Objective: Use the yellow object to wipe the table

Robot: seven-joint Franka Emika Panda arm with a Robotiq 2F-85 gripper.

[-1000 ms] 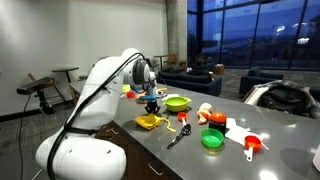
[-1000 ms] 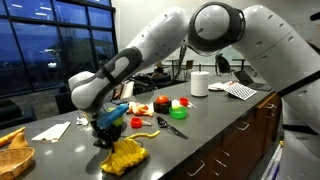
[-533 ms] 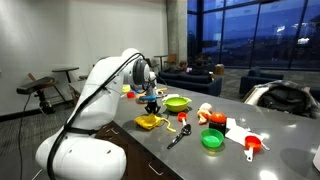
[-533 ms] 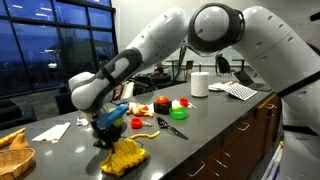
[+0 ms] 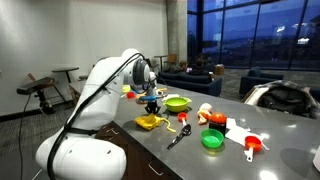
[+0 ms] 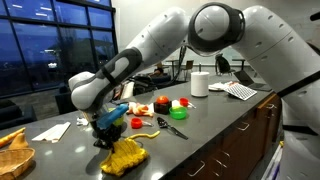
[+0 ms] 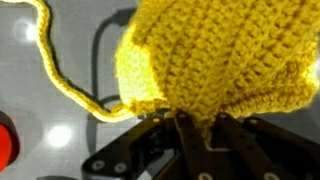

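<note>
The yellow object is a crocheted yellow cloth [image 6: 125, 155] lying bunched on the dark grey table [image 6: 200, 125] near its front edge; it also shows in an exterior view [image 5: 148, 122]. In the wrist view the cloth [image 7: 205, 55] fills the upper frame, with a loose yarn strand [image 7: 62, 72] trailing left. My gripper [image 7: 200, 128] comes in from the bottom, its jaws shut on a fold of the cloth. In an exterior view the gripper [image 6: 107, 138] stands over the cloth's left end, pointing down.
Behind the cloth lie two green bowls, a red measuring cup [image 5: 252, 146], a black utensil [image 6: 170, 127], a white roll [image 6: 200, 84] and papers [image 6: 238, 90]. A basket [image 6: 12, 155] stands at the table's end.
</note>
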